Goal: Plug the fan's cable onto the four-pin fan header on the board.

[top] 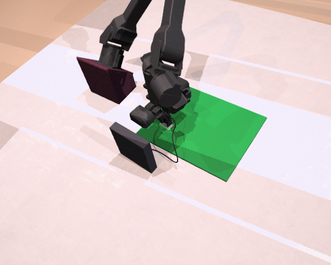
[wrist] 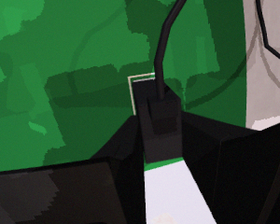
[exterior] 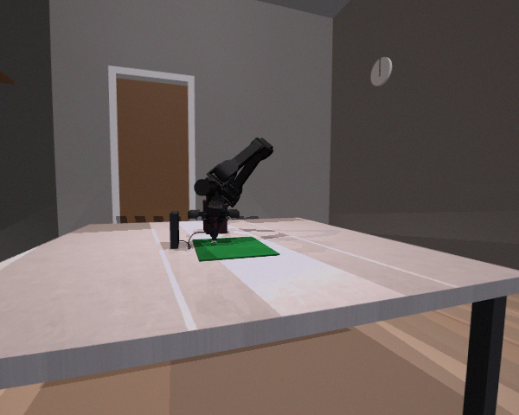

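My gripper (top: pixel 166 121) (exterior: pixel 214 236) (wrist: pixel 153 119) is shut on the fan's dark plug (wrist: pixel 163 135), with a finger on each side of it. The black cable (top: pixel 175 142) (wrist: pixel 159 65) rises from the plug and loops to the fan (top: pixel 133 148) (exterior: pixel 174 230), a dark square block standing on edge. The pale four-pin header (top: pixel 167 128) (exterior: pixel 214 242) (wrist: pixel 132 95) is on the green board (top: pixel 225 139) (exterior: pixel 237 252) (wrist: pixel 19 135). The plug covers most of the header; its pale rim shows along two sides in the wrist view. The pins are hidden, and how deep the plug sits cannot be told.
A maroon block (top: pixel 102 81) stands beyond the board, close beside the arm, below a dark arm part. The fan stands just off the board's near left edge, close to the gripper. The cable's loop hangs over the board's edge beside the fan.
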`<state>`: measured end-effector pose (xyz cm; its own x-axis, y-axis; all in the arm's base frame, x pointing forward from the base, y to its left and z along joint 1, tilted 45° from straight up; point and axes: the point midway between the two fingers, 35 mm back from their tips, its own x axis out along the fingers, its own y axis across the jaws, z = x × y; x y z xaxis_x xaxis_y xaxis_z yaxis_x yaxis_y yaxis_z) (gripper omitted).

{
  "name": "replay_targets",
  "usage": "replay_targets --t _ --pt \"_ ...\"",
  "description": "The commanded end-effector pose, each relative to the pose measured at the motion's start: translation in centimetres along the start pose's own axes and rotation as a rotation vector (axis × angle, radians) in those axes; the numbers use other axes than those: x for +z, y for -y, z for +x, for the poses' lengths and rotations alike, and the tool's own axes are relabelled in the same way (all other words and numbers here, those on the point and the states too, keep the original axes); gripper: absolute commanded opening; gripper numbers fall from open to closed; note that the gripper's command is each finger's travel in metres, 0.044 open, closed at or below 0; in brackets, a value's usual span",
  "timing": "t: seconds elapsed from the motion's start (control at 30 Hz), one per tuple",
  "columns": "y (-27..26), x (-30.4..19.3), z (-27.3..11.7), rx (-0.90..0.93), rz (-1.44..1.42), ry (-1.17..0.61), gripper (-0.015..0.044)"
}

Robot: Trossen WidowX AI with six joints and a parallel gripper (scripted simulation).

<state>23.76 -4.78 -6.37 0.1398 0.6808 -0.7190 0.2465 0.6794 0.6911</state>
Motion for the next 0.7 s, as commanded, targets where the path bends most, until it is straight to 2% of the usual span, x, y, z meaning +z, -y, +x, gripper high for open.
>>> replay_targets --t 0.0,0.3,0.4,0.53,0.67 --pt "0.0 0.0 0.0 0.0 0.0 0.0 0.0026" --pt "0.0 0.0 0.0 0.0 0.0 0.0 0.026" --pt "0.0 0.0 -0.3 0.0 0.0 0.0 0.026" --pt "0.1 0.1 -5.2 0.001 0.004 -0.001 0.026" --pt "0.1 0.0 -5.5 0.001 0.005 -0.001 0.026"
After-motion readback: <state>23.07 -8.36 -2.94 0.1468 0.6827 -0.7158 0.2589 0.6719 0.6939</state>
